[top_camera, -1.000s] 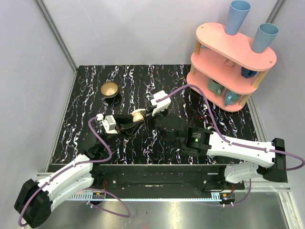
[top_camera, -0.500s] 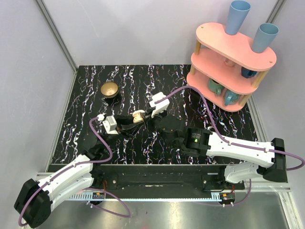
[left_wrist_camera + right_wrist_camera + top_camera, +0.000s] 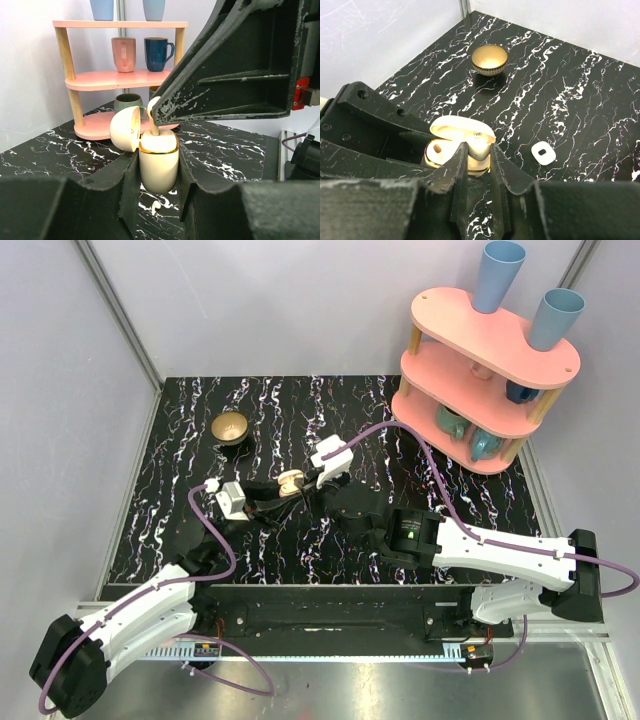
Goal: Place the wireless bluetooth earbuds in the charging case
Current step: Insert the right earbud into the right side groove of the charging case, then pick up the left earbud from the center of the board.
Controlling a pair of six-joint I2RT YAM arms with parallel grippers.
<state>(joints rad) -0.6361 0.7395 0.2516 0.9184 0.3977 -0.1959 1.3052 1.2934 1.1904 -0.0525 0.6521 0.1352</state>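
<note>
My left gripper (image 3: 157,172) is shut on the body of a cream charging case (image 3: 158,160) with a gold rim. The case stands upright above the table, its lid (image 3: 125,129) hinged open to the left. My right gripper (image 3: 476,150) is shut on a cream earbud (image 3: 481,142), whose stem (image 3: 154,128) reaches down into the case's open top. From the right wrist, the case (image 3: 442,152) shows an empty socket beside the held bud. In the top view the two grippers meet at the case (image 3: 290,483) in the middle of the table.
A small gold-lined bowl (image 3: 232,427) sits at the back left. A pink three-tier shelf (image 3: 480,360) with mugs and blue cups stands at the back right. A small flat white piece with a hole (image 3: 543,152) lies on the black marbled table to the right of the case.
My right gripper has edged slightly left, toward the case. The left gripper and the case have stayed where they were.
</note>
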